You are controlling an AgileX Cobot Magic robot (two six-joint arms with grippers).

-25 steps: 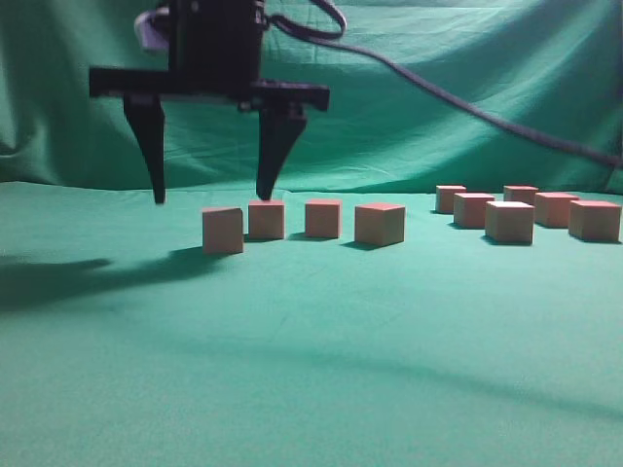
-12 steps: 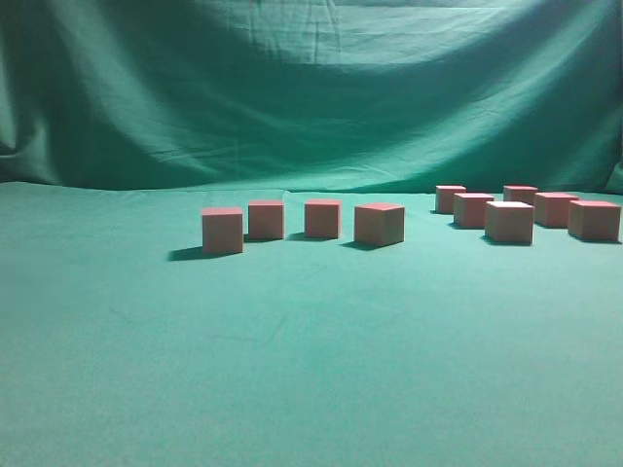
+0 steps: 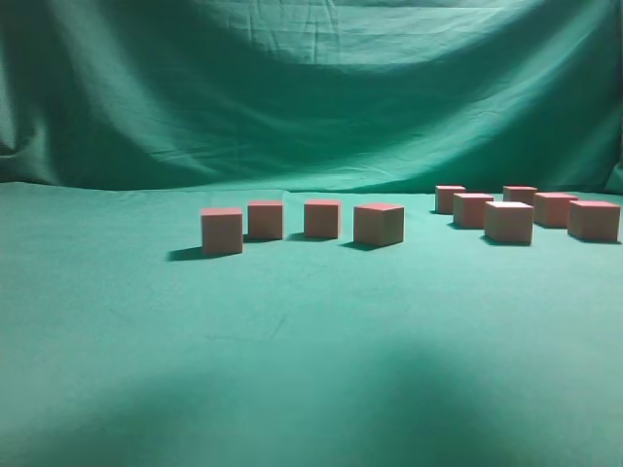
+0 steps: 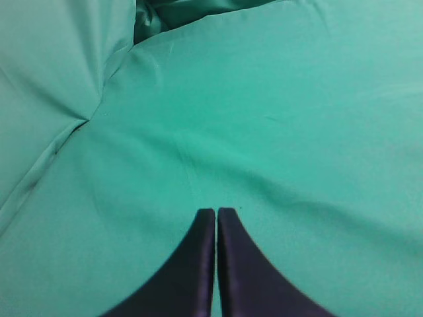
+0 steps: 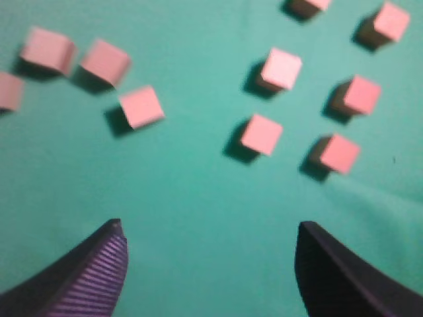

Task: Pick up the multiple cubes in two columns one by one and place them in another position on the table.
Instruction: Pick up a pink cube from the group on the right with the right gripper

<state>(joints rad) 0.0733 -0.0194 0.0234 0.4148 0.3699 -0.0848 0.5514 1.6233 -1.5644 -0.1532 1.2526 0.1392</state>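
left hand point(image 4: 217, 214) closed, over table point(image 4: 297, 119)

A wide flat table point(image 3: 292, 350) covered in slightly wrinkled teal-green cloth carries small pinkish-red cubes point(image 3: 379, 224) with paler tan sides. Four stand in a loose row left of centre; six more sit in two columns at the right, well apart from the row.

Cubes point(image 3: 302, 222) on table point(image 3: 292, 350) — two groups

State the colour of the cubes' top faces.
Pinkish-red on the cubes, clearest in the right wrist view.
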